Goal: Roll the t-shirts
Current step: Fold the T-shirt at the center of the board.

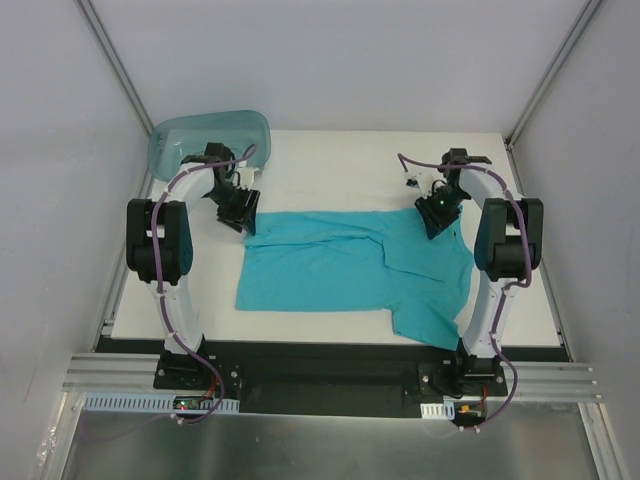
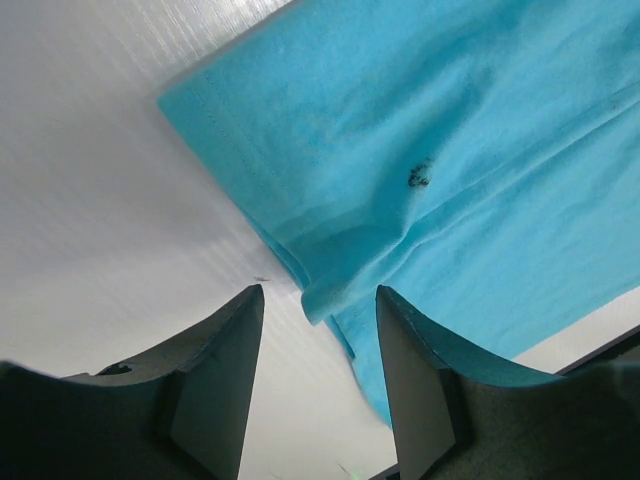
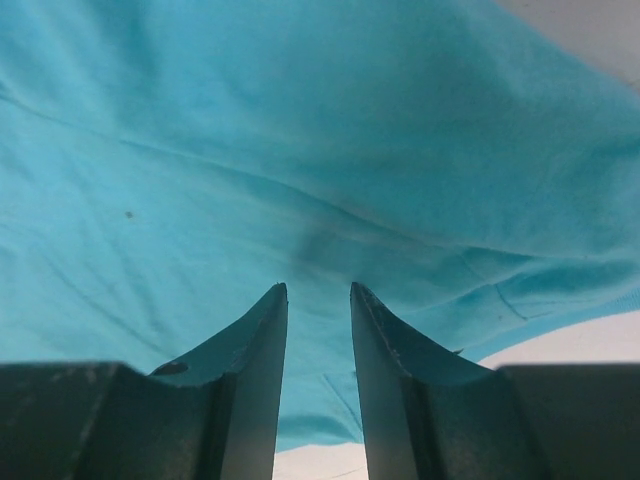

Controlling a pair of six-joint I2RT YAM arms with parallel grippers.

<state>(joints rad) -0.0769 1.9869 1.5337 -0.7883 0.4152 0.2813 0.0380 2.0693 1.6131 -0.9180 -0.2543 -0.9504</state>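
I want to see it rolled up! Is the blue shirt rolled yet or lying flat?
Not rolled yet. The t-shirt lies flat on the table, partly folded over itself, with no roll anywhere.

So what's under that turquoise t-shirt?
The white table shows beside the t-shirt, which lies spread on it. Anything directly beneath is hidden by the cloth's folded layers.

Probably lab robot cell: white panel walls (image 1: 350,60), aluminium mounting rails (image 1: 110,378).
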